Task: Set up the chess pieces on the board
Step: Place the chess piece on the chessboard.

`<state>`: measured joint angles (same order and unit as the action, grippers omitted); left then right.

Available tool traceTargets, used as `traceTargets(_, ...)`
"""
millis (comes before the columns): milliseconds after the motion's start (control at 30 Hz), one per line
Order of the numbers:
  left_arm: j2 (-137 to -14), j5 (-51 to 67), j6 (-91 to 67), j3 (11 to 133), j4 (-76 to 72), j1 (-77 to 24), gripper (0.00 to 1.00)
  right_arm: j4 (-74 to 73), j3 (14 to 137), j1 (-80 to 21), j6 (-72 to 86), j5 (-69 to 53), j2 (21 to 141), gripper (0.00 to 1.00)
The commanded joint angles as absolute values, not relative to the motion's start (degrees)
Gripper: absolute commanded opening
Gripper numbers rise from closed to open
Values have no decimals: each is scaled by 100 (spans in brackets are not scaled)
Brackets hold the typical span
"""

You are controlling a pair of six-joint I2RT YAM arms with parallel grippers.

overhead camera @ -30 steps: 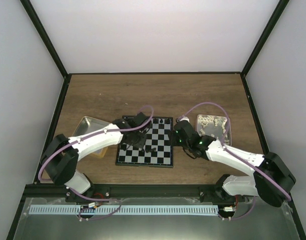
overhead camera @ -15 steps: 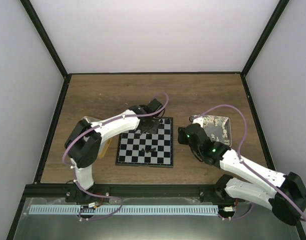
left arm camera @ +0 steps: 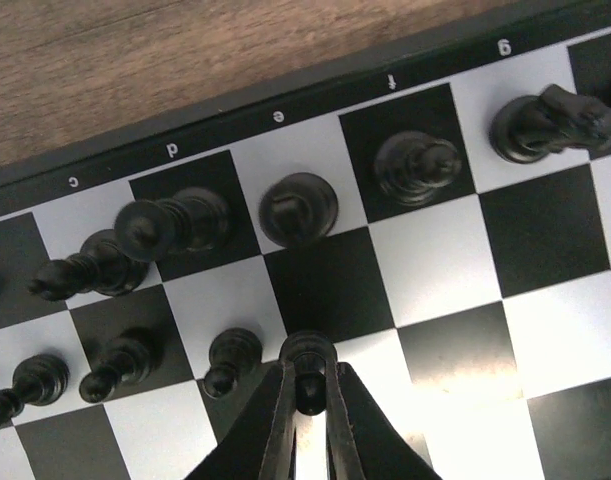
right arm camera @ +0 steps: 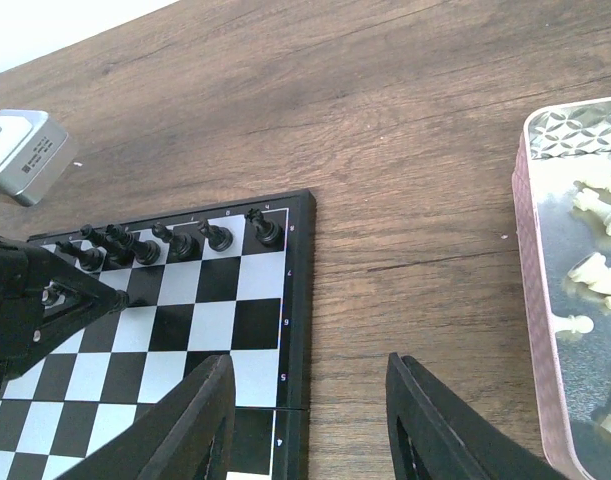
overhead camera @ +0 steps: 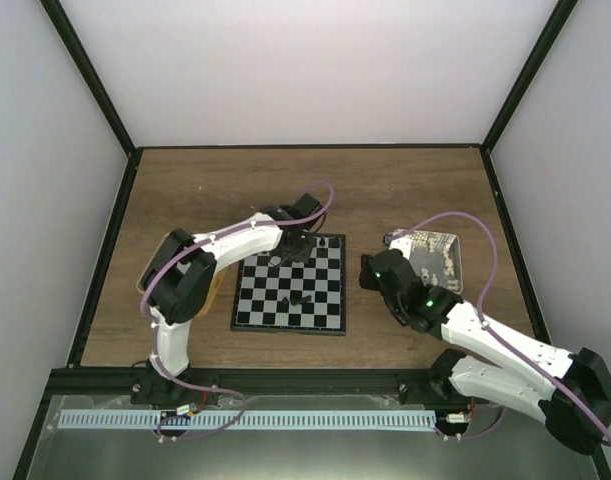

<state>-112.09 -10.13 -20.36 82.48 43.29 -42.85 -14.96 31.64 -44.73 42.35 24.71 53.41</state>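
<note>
Pinching pincer (left): the left pincer (left arm camera: 308,388) is pressed together on a black pawn (left arm camera: 308,352), held upright over the second row of the board (left arm camera: 575,330).
Unclear at the grip: its fingers (left arm camera: 270,425) hold the pawn's head and the foot shows beyond them, but I cannot tell whether it touches the square.
Chess pieces: three more pawns (left arm camera: 115,365) stand in that row on one side of the held one. Larger chess pieces (left arm camera: 298,208) fill squares c to g of the row at the board's far edge, and some of them blur in the wrist view.
Cut off: the board's other columns and near rows run out of the left wrist view.
Right pincer: the right pincer (right arm camera: 310,420) is spread with nothing between its jaws. It hangs above the board's right edge and the bare wood beside it.
Board: it lies about midway between the surface's left and right edges, in the nearer half.
Mid-board: a few dark figures (overhead camera: 300,297) are too small to identify from above.
Pinkish tray: the tray (right arm camera: 533,250) sits toward the surface's right edge and holds white pieces (right arm camera: 595,270). The right wrist view cuts it off.
Unclear: a grey boxy object (right arm camera: 20,150) at that view's left edge cannot be identified.
Surface: brown wood grain (overhead camera: 205,190).
Room: white walls (overhead camera: 305,70) with black frame posts.
</note>
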Motion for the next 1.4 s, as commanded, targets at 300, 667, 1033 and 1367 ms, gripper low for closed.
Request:
traceTargets(300,-11490,-796,-1898,8569,4158,-4144,9,-1388,3077,-4421,4245,2695,5396,44)
traceTargets(667,-11511,-562,-1844,8579,4090,-4107,15,-1364,3076,-4428,4245,2672,5410,44)
traceTargets(1033,-11186,-585,-1831,8631,4193,-4104,22,-1381,3077,-4421,4244,2668,5388,44)
traceTargets(1367,-10096,-306,-1973,7664,4276,-4191,29,-1343,3094,-4421,4254,2611,5378,44)
